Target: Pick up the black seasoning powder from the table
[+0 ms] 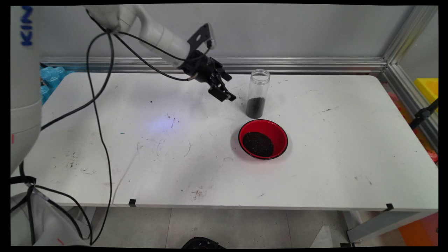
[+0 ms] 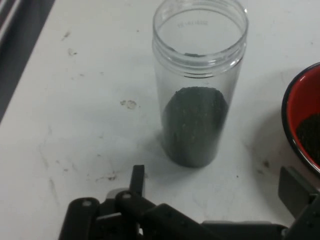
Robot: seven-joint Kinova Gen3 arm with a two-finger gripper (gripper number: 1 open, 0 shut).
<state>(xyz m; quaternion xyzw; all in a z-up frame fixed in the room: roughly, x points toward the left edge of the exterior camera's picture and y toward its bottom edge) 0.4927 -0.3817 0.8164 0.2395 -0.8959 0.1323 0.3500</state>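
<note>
While the arm reaches in from upper left, status as seen:

hand [image 1: 224,91]: hangs above the surface, angled down and right, just left of the jar; touching nothing
hand state: fingers spread wide, nothing between them; in the hand view the fingers [image 2: 137,180] sit at the bottom edge, one on each side, with the jar in front of the gap
jar [image 1: 258,93]: clear plastic, upright, no lid, open mouth up; dark granular fill in roughly the bottom third; stands on the surface toward the back, near the middle
bowl [image 1: 276,131]: red inside, black rim, near side of the jar, close by but not touching; holds a pile of the same dark granules [image 1: 258,144]
surface [image 1: 332,147]: white, scuffed, small dark specks scattered
cables [image 1: 99,115]: black, hang from the arm across the left part of the surface
background: grey wall with aluminium rail [image 1: 297,64] along the back edge
</note>
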